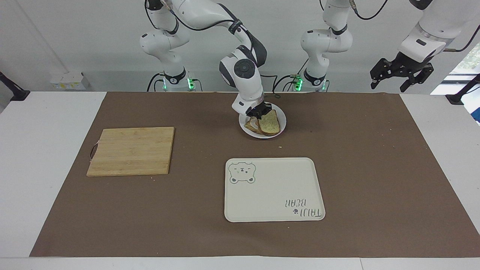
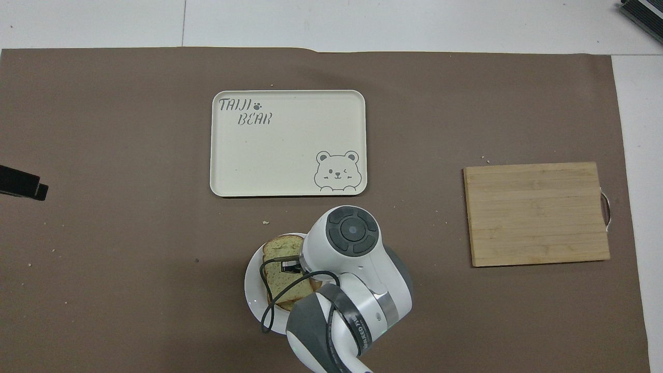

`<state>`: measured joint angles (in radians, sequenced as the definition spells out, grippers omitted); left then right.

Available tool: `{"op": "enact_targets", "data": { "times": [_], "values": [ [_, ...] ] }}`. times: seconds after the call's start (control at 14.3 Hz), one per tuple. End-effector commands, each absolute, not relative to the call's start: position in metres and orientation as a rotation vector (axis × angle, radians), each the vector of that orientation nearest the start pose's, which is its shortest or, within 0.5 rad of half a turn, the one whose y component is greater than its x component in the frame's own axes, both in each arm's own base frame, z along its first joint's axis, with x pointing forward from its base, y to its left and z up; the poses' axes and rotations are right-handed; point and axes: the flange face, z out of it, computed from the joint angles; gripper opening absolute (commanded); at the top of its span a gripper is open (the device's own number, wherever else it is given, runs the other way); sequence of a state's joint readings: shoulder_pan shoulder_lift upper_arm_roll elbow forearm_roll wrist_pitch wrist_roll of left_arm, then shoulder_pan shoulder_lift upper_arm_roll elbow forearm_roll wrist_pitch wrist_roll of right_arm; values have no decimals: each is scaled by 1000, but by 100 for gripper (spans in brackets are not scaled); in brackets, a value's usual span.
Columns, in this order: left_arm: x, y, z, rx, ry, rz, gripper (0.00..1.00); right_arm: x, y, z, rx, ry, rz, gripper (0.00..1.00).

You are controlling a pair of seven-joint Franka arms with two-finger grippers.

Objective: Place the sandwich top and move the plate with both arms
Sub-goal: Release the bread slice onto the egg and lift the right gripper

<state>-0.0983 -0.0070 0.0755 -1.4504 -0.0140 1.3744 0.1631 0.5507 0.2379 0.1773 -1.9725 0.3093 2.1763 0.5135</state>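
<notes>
Right gripper [image 1: 259, 112], fingers clamped on the sandwich top [image 1: 269, 122], lowers it onto the plate [image 1: 281, 125] at upper centre; release judged next.

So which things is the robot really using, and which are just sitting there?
Using:
- bread slice, held over the plate by the right end effector
- plate, with the bottom slice on it
- left end effector, waiting up over the left arm's end of the table

Just sitting there:
- bear tray
- wooden cutting board
</notes>
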Motion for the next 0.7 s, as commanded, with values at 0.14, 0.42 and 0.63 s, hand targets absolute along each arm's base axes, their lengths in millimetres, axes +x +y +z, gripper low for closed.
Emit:
{"op": "enact_targets", "data": {
  "times": [0.14,0.42,0.63],
  "values": [
    [528,-11,672,-3152,304,116,100,453,387,353,-2899,-23,258,100],
    [528,-11,672,-3152,307,116,100,489,354,387,-2946,-24,113,100],
    [528,-12,672,-3153,299,116,100,517,307,420,-2986,17,-28,100]
  ]
}}
